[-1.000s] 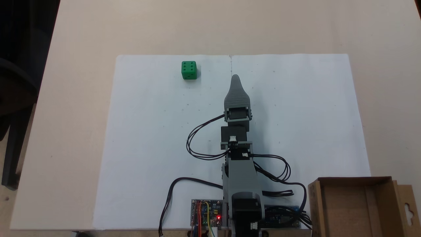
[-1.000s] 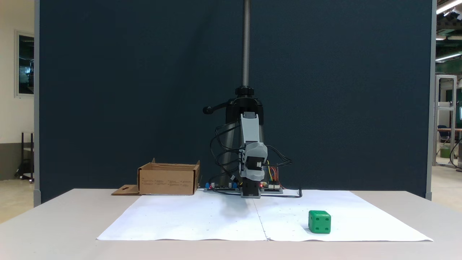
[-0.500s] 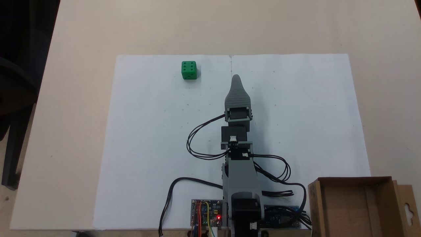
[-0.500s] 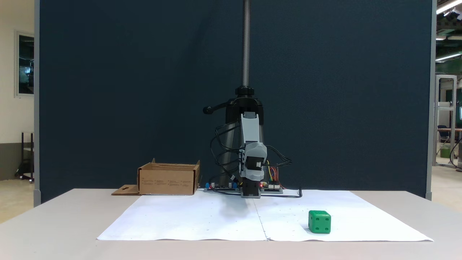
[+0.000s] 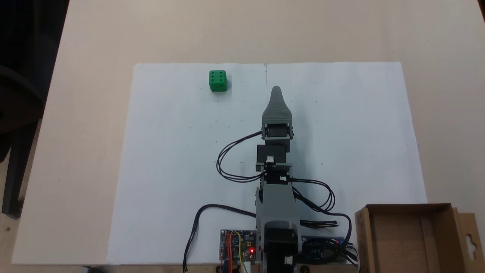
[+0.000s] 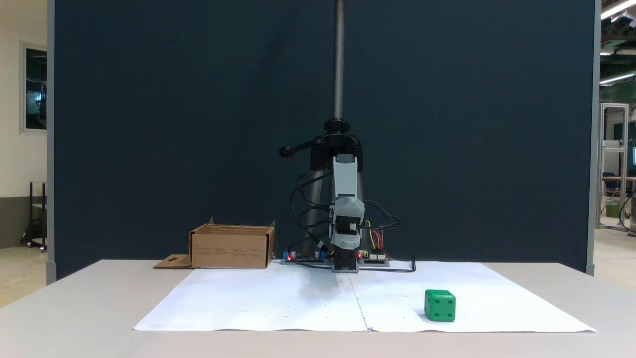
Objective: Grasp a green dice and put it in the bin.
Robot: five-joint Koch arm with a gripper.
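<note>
Seen from above, the small bright green dice with dark pips sits on the white paper sheet near its far edge, left of centre. The grey gripper hangs over the sheet's middle, well apart from it; whether its jaws are parted cannot be told. The brown cardboard bin stands at the table's near right corner.
</note>
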